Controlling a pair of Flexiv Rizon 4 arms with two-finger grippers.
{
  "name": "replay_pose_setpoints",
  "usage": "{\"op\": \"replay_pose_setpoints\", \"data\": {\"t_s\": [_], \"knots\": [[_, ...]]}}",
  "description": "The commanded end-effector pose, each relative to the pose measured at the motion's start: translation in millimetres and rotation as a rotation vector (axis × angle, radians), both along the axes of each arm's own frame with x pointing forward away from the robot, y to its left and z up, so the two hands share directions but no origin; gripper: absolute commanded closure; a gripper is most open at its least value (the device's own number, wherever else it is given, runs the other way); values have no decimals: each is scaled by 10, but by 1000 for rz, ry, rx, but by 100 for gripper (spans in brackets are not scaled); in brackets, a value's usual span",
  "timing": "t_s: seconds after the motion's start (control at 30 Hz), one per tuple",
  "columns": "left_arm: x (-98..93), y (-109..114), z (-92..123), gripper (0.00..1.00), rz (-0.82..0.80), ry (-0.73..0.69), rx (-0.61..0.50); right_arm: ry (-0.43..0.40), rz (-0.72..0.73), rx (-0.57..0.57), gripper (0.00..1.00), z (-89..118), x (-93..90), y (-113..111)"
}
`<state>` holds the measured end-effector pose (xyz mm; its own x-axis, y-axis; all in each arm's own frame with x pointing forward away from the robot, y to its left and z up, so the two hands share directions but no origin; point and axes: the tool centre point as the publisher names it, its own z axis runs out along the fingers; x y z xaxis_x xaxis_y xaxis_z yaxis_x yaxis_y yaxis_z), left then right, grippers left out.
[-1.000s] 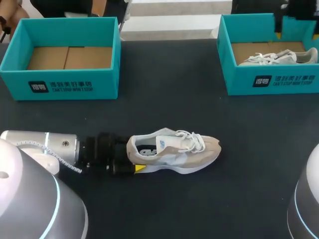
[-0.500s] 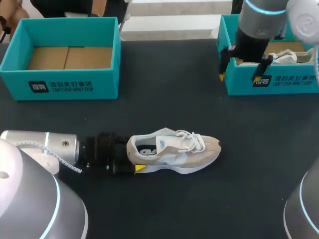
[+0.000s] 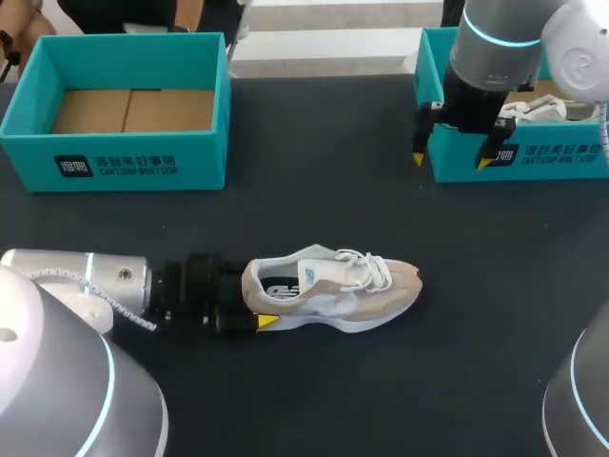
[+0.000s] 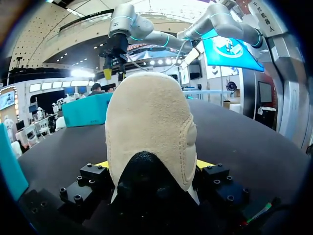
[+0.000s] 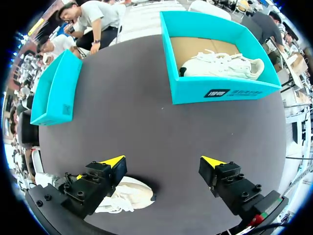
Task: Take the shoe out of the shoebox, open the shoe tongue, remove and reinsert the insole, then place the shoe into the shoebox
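Between the fingers of the left pincer sits the heel of the shoe, a beige and white trainer lying upright on the dark worktop, its toe pointing straight away from that pincer. Both yellow tips press against the heel from either side, so I take it as clamped on the shoe, bracing it.

Across from it, the right pincer hangs spread wide with nothing in it, just in front of the near wall of a teal shoebox. A second white shoe lies in that box, beyond the right pincer. The trainer is well below and apart from the right pincer's fingers (its wrist view shows the toe under one finger, far off). Another shoebox, showing only bare cardboard, stands well ahead of the left pincer and to its side.

As for progress, I would say only the first step is done: the shoe is out and on the worktop. The laces look tied and the tongue lies flat, with a dark insole apparently in place. Opening the tongue, pulling and refitting the insole, and boxing the shoe all remain.
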<state>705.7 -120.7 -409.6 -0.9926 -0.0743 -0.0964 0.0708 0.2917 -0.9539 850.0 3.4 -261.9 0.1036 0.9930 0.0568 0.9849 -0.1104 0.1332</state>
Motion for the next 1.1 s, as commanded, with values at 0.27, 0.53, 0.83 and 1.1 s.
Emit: {"op": "replay_pose_setpoints", "data": {"t_s": [0.27, 0.53, 0.83, 1.1], "knots": [[-7, -8, 4, 100, 3, -1, 2, 2, 21, -13, 0, 11, -35, 54], [-7, -8, 4, 100, 3, -1, 2, 8, 23, -90, 0, 126, -405, 516], [-7, -8, 4, 100, 3, -1, 2, 80, -12, -237, 0, 203, -719, 1048], [-7, -8, 4, 100, 3, -1, 2, 51, -54, -278, 0, 91, -1025, 1573]]}}
